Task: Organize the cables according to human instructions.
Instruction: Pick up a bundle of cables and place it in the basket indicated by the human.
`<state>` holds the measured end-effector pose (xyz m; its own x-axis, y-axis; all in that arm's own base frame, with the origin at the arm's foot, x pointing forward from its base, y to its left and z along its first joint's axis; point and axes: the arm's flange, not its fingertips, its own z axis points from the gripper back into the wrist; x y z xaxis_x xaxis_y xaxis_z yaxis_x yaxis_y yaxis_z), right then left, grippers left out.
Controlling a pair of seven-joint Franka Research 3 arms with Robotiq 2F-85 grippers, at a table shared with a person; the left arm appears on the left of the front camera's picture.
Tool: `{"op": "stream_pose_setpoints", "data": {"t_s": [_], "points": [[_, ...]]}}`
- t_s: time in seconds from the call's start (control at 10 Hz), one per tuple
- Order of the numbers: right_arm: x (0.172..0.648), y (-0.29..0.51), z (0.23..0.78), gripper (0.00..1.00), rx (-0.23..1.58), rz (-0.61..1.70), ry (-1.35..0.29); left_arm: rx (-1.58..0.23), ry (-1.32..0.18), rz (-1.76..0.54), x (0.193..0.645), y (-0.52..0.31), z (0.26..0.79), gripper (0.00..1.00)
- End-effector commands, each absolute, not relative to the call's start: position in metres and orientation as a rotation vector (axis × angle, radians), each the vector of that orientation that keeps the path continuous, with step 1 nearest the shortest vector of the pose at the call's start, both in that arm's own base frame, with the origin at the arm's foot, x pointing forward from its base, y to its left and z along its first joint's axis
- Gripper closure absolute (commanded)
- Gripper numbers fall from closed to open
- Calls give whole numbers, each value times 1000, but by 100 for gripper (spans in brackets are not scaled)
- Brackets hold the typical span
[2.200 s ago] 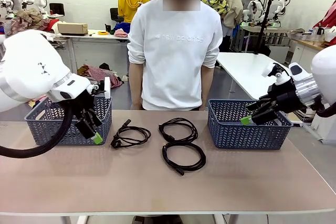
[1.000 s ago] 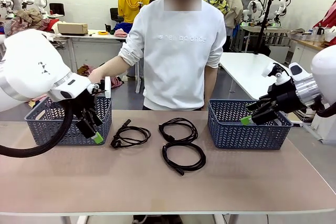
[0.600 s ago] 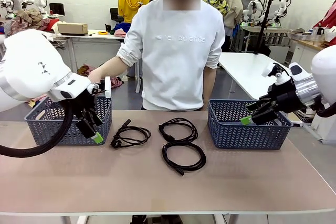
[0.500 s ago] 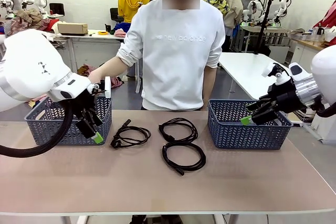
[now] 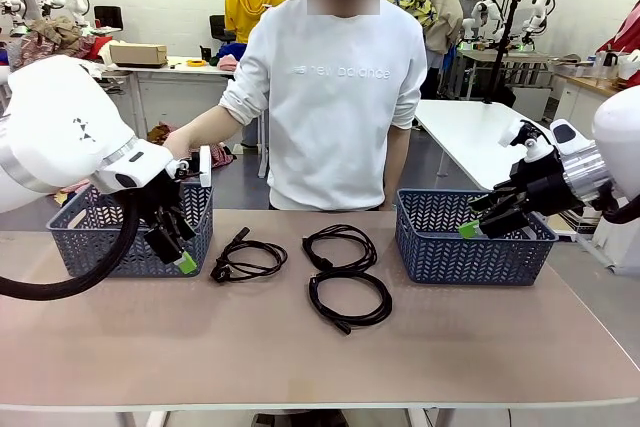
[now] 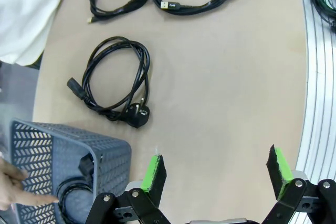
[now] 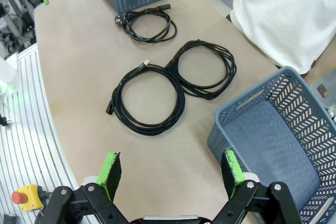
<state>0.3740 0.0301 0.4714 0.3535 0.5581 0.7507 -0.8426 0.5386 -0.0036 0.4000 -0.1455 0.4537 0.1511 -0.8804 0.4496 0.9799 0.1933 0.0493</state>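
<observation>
Where hand [image 6: 10, 184] overlaps basket [image 6: 107, 156], cable [image 6: 62, 195] possibly inside

The cables [image 5: 349, 300] are sheathed in smooth black plastic with a faint sheen; the baskets [image 5: 470, 259] are moulded in matt grey plastic; the table [image 5: 300, 367] is finished smooth and matt
</observation>
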Motion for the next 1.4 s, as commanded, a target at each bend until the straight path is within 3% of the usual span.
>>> {"op": "stream_pose_setpoints", "data": {"t_s": [0.0, 0.8, 1.3], "points": [[378, 30, 472, 0, 432, 959, -798, -233, -396, -1334, 404, -152, 456, 0], [378, 30, 472, 0, 432, 959, -798, 82, -229, -986, 456, -252, 457, 0], [378, 30, 472, 0, 432, 959, -798, 87, -230, -812, 494, -281, 434, 0]]}}
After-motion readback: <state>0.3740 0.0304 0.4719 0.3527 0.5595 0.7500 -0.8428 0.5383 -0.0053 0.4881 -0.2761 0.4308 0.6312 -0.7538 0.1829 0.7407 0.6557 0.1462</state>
